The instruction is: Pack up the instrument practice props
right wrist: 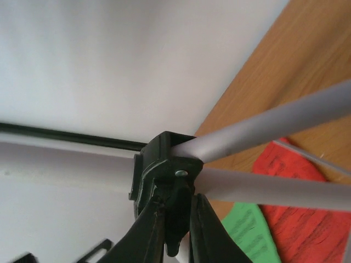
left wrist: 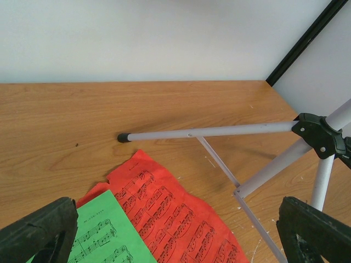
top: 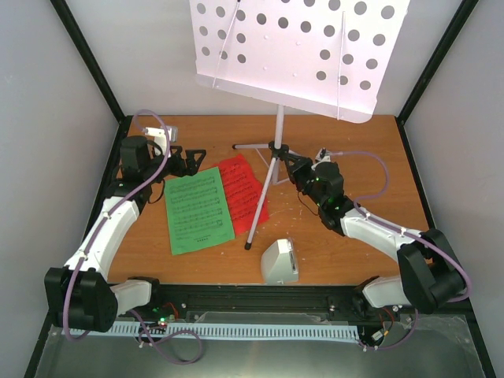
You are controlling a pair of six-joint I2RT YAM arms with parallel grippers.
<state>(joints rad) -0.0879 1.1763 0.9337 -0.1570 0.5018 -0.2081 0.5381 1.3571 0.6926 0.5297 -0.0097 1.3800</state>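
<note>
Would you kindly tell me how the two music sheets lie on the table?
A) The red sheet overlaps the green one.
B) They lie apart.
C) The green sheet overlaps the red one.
C: the green sheet covers the left edge of the red sheet, as the top and left wrist views both show.

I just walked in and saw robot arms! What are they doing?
The right end effector is pinching the black hub where the legs of the music stand meet. The left end effector hangs open beside the green sheet, holding nothing. The green sheet overlaps the red sheet on the table, and the metronome sits near the front edge. Nothing looks packed away yet.
</note>
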